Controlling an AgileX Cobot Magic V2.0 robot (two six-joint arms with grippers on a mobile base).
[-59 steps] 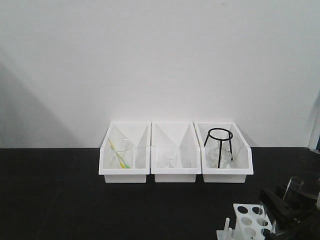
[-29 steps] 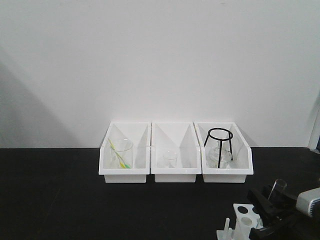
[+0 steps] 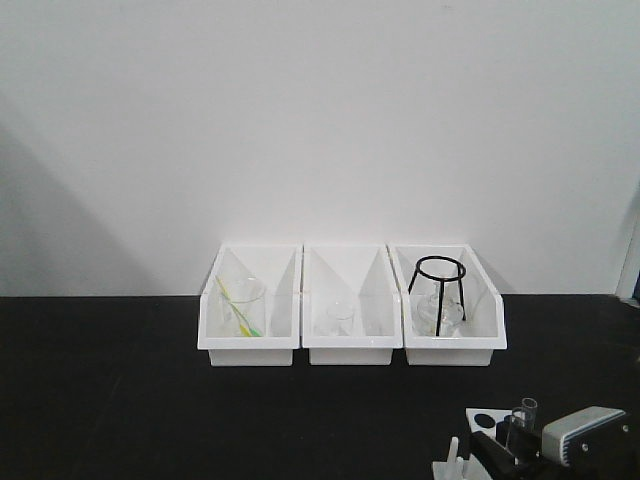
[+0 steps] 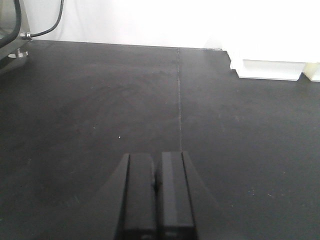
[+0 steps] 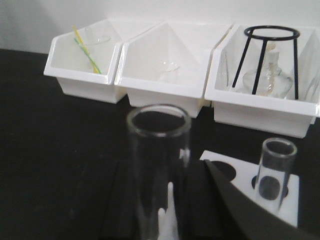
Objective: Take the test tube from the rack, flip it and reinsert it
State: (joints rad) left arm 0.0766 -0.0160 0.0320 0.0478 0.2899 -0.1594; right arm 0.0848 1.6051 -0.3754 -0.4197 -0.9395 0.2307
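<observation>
The right gripper pinches a clear test tube between its fingers, upright and mouth up, probably so it can go straight down into a hole. The rack lies just ahead to its right, with a second tube standing in it. The left gripper is closed on nothing above the black table, seemingly kept out of the way.

nothing legible showed: no text, label, brand mark, number or sign could be read on any surface in the three views.
</observation>
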